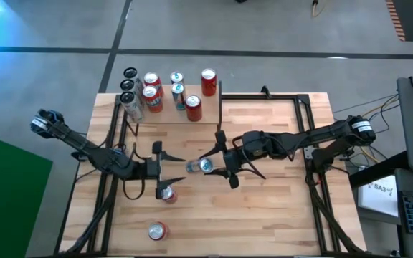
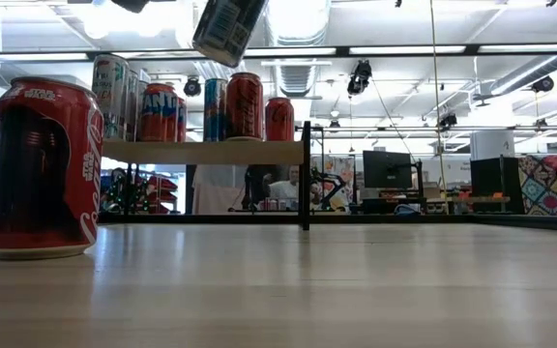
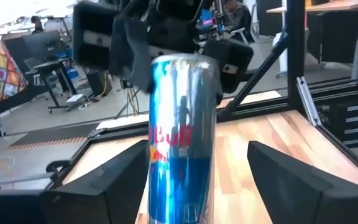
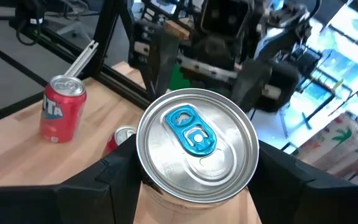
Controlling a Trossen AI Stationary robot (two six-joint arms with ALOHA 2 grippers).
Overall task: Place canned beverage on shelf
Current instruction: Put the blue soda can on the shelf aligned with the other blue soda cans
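My right jaws [image 1: 212, 166] pinch the blue-and-silver can [image 1: 199, 166], held tilted above the tabletop [image 1: 278, 215], nearer than the shelf [image 1: 208, 107]. My left jaws [image 1: 165, 166] stand spread just beside it. Cans crowd the shelf beyond.

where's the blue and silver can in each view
High view: blue-silver can at table centre, between the two grippers, lying sideways.
Low view: top edge, hanging in the air left of centre, above the shelf.
Left wrist view: centre, its side upright.
Right wrist view: centre, its lid end-on.
Shared landmark: the red cans on the tabletop, e.g..
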